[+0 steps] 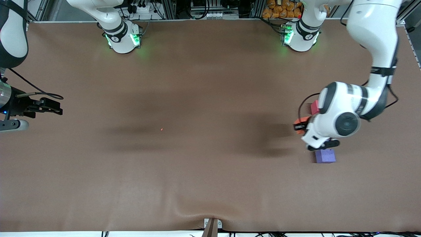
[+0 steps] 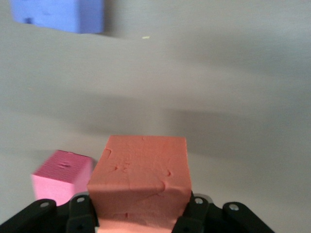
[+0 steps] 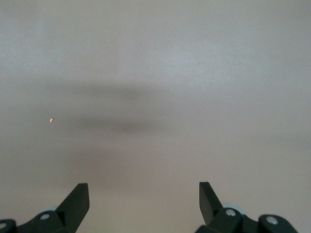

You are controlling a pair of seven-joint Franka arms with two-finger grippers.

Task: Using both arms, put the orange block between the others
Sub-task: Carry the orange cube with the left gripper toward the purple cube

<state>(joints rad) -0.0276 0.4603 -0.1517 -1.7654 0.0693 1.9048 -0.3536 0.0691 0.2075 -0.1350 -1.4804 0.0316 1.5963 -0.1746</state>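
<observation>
Desk (image 1: 197,98): brown mat, bare apart from three cubes near the left arm's end; slight ripple in the mat at the edge nearest the front camera.

Left tool (image 2: 141,213): clamped on the orange block (image 2: 141,179), carried well above the mat, not yet over the gap between the other two cubes. In the front view only a sliver of orange shows past the wrist (image 1: 299,125).

Right tool (image 3: 144,196): fingers spread wide, nothing between them, waiting over bare mat at the right arm's end, well apart from the cubes.

Purple-blue cube (image 1: 325,156): on the desk, just past the left tool toward the front camera.

Red-pink cube (image 2: 62,175): on the desk below the held block and to one side, half hidden by the wrist in the front view (image 1: 314,107).

Risks, judged only:
- Red-pink cube sits at the gap's edge; lowering off-centre could nudge or tip it.
- Foam squeezed in the grip; may spring or cling on release and land skewed.
- Wrist hides the gap from the front camera, so alignment hard to check.
- Gap may be tight.

Writing: none readable on cubes, mat or arms. Small round marks on the arm bases, too small to read.
</observation>
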